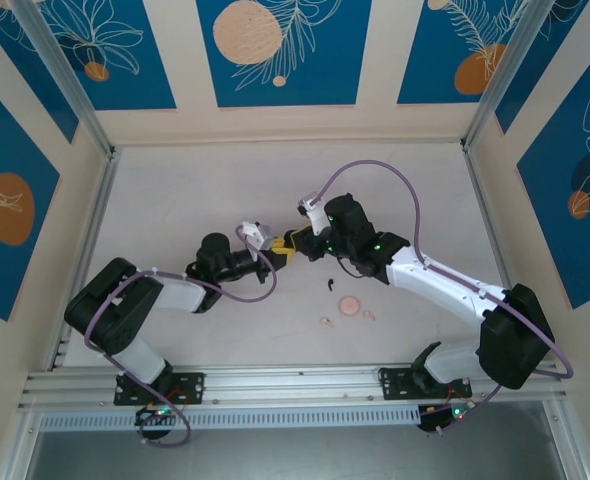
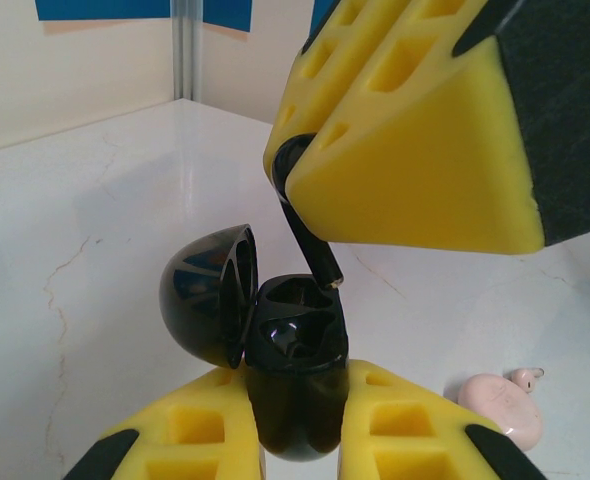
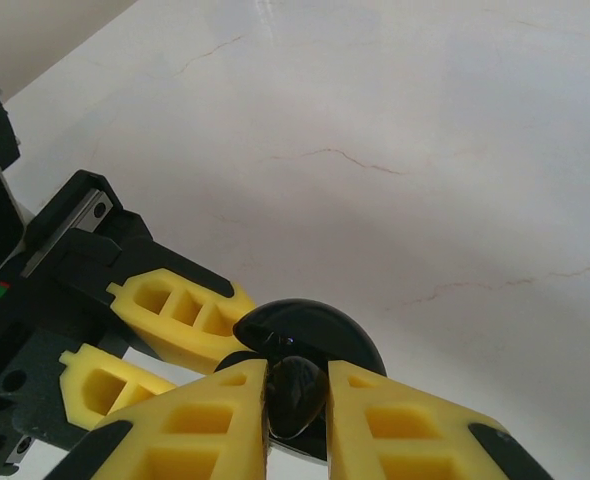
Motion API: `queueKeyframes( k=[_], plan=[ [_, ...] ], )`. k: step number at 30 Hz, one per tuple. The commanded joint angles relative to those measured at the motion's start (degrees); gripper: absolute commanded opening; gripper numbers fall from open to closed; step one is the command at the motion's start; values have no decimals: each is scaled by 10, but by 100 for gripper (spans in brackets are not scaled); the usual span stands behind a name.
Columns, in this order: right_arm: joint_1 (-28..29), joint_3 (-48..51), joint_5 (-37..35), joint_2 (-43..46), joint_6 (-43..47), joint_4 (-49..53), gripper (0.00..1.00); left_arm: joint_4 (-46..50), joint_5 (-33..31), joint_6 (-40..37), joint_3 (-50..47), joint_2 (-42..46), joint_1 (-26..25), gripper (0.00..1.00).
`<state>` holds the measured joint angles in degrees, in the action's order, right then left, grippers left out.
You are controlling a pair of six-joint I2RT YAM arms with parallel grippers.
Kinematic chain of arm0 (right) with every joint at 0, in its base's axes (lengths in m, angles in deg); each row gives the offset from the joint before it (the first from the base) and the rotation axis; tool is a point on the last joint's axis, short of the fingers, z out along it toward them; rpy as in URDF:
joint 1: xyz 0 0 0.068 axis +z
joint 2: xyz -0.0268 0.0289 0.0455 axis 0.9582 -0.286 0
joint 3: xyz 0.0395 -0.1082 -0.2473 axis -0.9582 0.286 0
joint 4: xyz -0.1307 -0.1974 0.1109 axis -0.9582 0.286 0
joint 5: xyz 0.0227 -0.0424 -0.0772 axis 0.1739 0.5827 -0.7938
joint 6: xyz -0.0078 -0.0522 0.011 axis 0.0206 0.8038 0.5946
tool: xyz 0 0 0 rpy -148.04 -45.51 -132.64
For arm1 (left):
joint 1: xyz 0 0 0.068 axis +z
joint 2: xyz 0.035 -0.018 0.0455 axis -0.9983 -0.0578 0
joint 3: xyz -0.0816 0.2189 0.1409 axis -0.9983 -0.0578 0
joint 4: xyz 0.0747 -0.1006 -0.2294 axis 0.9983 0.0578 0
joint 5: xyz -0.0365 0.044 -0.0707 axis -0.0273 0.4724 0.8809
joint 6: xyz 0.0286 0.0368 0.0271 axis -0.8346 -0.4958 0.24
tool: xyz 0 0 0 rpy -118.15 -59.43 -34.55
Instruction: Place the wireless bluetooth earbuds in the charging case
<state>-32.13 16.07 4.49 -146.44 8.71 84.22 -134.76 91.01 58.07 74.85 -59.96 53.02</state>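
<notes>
From the left wrist, the left pincer (image 2: 295,388) is clamped on the black charging case (image 2: 297,420), held upright above the tabletop (image 2: 95,230) with its lid (image 2: 207,295) swung open. The right pincer (image 2: 283,170) is clamped on a black earbud (image 2: 307,228). The bud's stem slants down, and its tip sits right at the mouth of a socket. We judge the tilt to be the main risk: pressed down off-line, the stem could catch the rim, twist in the grip or lever the glossy case loose. Letting go early would drop the bud.

From the right wrist, the bud shows as a small, shiny dark lump between the yellow fingers (image 3: 395,410), directly over the domed lid (so the socket itself is hidden from us). A blind push could knock the lid shut.

From above, both pincers meet mid-tabletop. A second black earbud (image 1: 329,284) lies near them, and two pale pink earbuds (image 1: 326,321) flank a round pink case (image 1: 351,306).
</notes>
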Motion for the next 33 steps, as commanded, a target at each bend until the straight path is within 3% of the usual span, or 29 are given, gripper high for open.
queueKeyframes(
  k=[1,33],
  plan=[
    [4,5,6,-1,4,-13,20,-27,9,7,7,2,-6,8],
    [11,16,26,-13,5,-19,19,-61,-3,31,8,5,-6,8]
  ],
)
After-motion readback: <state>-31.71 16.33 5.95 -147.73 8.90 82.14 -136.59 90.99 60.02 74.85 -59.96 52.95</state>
